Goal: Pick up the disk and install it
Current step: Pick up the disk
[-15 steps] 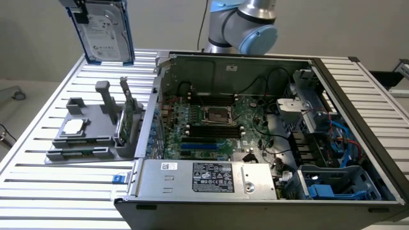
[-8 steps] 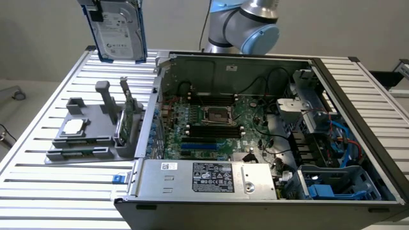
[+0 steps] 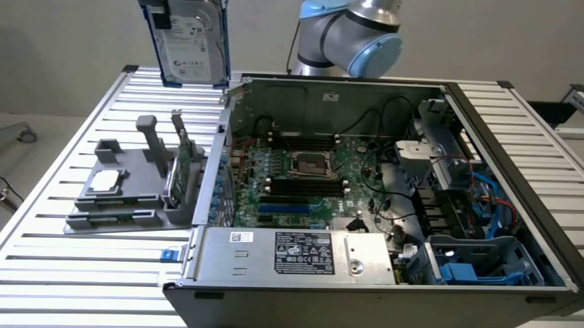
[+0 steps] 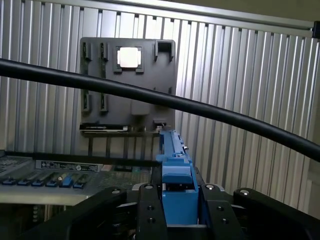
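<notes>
Above the slatted table point(image 3: 55, 266), beside the open computer case point(image 3: 347, 80), the disk point(image 3: 191, 41) hangs upright, my pincer point(image 4: 177, 205) clamped on its blue carrier rail point(image 4: 175, 150). I judge it heavy, rigid and shock-sensitive, so the rails look like the safest hold.

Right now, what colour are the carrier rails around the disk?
Blue. The rails on the disk show best in the exterior view.

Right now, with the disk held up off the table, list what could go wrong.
1. The tool grips the disk by its top end only, so the upright disk might slip or tilt.
2. The computer case's side wall appears near the disk's lower edge, which could clip it.
3. A black cable crosses in front of the wrist camera, near the tool, and might snag.
</notes>
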`<state>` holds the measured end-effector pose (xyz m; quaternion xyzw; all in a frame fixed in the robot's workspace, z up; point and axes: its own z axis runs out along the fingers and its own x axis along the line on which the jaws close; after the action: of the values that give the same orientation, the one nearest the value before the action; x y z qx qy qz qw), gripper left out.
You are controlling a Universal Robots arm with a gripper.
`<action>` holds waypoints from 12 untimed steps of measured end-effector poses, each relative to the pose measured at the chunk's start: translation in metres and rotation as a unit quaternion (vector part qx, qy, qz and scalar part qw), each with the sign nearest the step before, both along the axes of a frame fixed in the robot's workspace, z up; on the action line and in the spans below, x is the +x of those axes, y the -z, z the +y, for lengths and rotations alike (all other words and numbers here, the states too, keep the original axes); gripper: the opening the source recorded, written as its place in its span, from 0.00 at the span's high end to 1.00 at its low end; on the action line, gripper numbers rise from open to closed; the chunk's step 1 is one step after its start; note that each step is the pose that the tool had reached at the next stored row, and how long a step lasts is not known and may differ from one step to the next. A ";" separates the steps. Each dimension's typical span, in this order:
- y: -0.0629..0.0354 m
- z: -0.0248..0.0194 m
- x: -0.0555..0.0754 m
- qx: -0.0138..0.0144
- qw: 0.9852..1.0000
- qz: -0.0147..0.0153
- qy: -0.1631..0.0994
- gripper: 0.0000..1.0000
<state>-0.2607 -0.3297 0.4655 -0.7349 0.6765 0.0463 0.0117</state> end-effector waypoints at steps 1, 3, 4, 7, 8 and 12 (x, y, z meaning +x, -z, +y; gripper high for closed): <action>-0.0001 -0.0005 0.004 0.000 1.000 0.000 0.000 0.68; -0.0001 -0.0014 0.012 0.000 1.000 0.000 -0.001 0.68; -0.0001 -0.0018 0.016 0.000 1.000 0.000 -0.002 0.68; -0.0001 -0.0030 0.027 0.000 1.000 0.000 -0.004 0.68; -0.0001 -0.0035 0.031 0.000 1.000 0.000 -0.004 0.68; -0.0001 -0.0055 0.047 0.001 1.000 0.000 -0.006 0.68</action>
<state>-0.2141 -0.3352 0.4656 -0.7389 0.6721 0.0469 0.0120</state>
